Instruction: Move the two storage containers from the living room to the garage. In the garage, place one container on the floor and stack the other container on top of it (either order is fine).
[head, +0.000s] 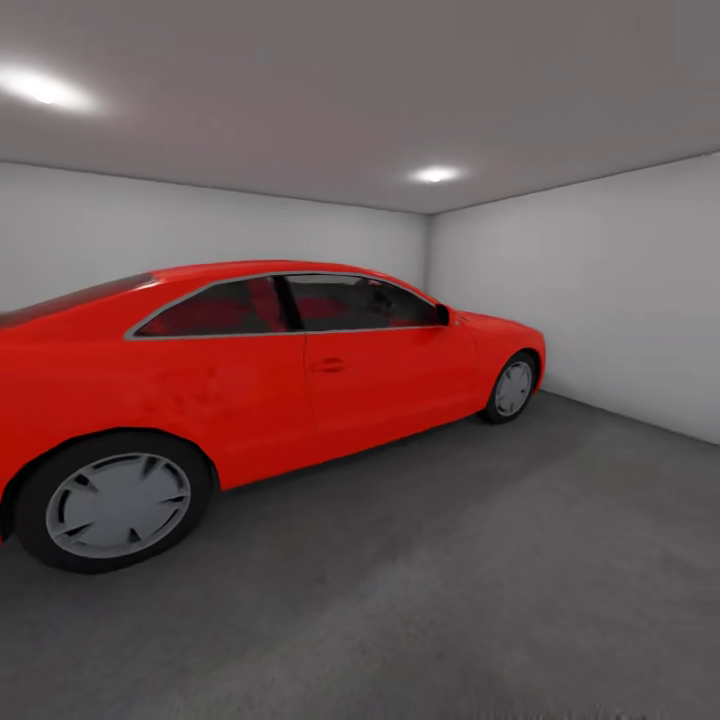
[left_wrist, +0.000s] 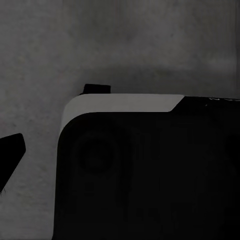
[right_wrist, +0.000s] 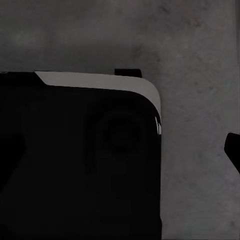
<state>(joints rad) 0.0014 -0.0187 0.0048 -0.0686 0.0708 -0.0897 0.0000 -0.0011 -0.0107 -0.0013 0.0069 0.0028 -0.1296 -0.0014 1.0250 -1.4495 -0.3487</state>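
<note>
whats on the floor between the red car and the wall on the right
Nothing: in the head view, the stretch of dark grey concrete floor between the red car and the pale right-hand wall is bare.

Car: red coupe (head: 250, 380), parked along the left wall
Floor: dark grey concrete (head: 480, 580)
Walls: pale grey (head: 600, 290)
Ceiling: two lights (head: 436, 174)

The glossy red two-door coupe car (head: 250, 380) sits at the left on the dark grey mottled concrete floor (head: 520, 560), nose toward the far corner. The plain pale grey walls (head: 610, 290) stand behind it and along the right.
</note>
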